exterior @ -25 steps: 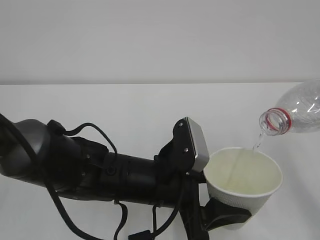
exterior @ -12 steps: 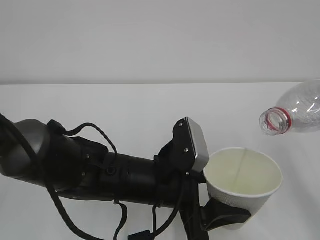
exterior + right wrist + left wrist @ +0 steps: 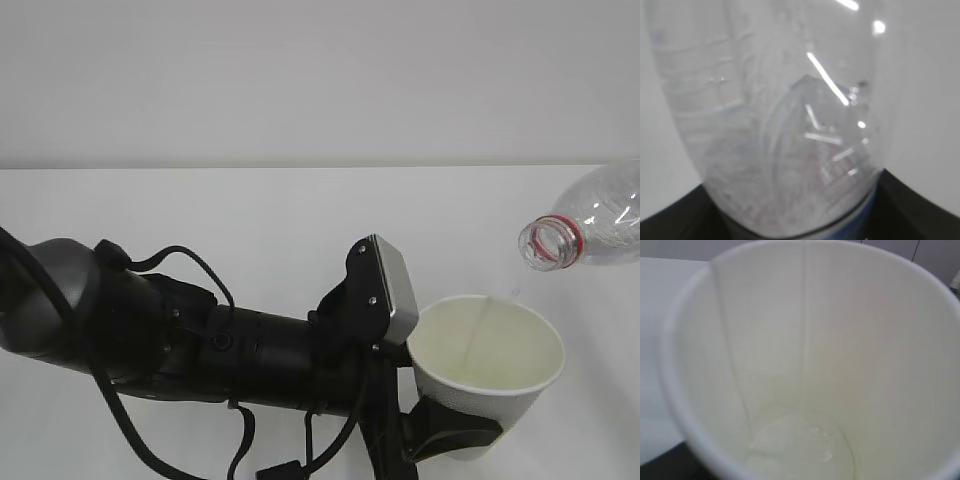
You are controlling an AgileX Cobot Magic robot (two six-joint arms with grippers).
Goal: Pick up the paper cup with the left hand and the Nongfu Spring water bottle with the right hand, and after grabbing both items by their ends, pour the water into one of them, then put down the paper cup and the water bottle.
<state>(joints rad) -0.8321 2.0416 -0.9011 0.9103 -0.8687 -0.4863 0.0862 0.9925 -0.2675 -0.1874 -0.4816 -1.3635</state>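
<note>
From the outside camera, the left hand (image 3: 440,440) is a black arm with a grey block on top, reaching in from the bottom left. Its black claw wraps around the low part of the paper cup (image 3: 487,372) and holds it upright near the bottom right corner of the white table (image 3: 250,210). The cup's mouth faces up. The Nongfu Spring water bottle (image 3: 590,230) lies tipped over at the right edge, up in the air, with its red neck ring and open mouth pointing left and down, just above the cup's far rim. No stream of water falls from the mouth into the cup.

The left wrist camera looks down into the cup (image 3: 805,340). A little water (image 3: 800,445) sits at the bottom.

The right wrist camera shows the clear ribbed bottle (image 3: 775,125) very close. The black fingers of the right hand (image 3: 790,220) grip its end at the bottom edge.
</note>
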